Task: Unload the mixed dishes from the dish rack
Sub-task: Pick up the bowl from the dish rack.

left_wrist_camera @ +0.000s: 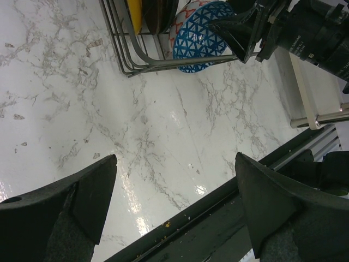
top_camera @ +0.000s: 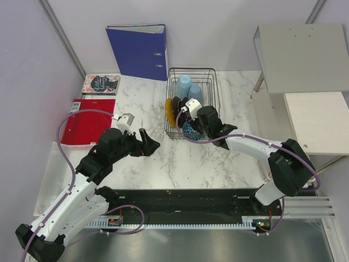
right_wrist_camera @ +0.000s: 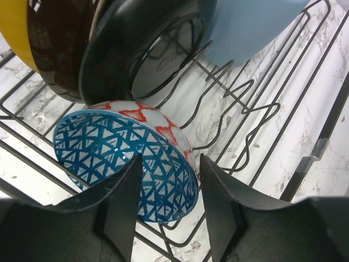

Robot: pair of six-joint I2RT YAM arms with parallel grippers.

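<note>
right pincer (right_wrist_camera: 170, 161): stands parted, not clenched, and straddles the edge of the small blue patterned bowl (right_wrist_camera: 120, 158), one finger in front of its blue triangle pattern, the other just beside its red-and-white edge. tipped on its side there, on the bottom wires at the near end of the black dish rack (top_camera: 191, 69). just behind, on edge among the prongs: a black dish (right_wrist_camera: 142, 49), a glossy dark plate (right_wrist_camera: 60, 43), then a yellow plate (right_wrist_camera: 13, 27). farther back in the rack, two pale blue cups (top_camera: 184, 83).

left pincer (left_wrist_camera: 175, 159): gapes wide, grasps nothing, hangs over the bare marble surface (left_wrist_camera: 163, 125), well apart from the rack's left side.

beyond, at the far left of the surface: a red folder (top_camera: 87, 120), a small book (top_camera: 101, 83), and an upright blue ring binder (top_camera: 139, 52).
</note>
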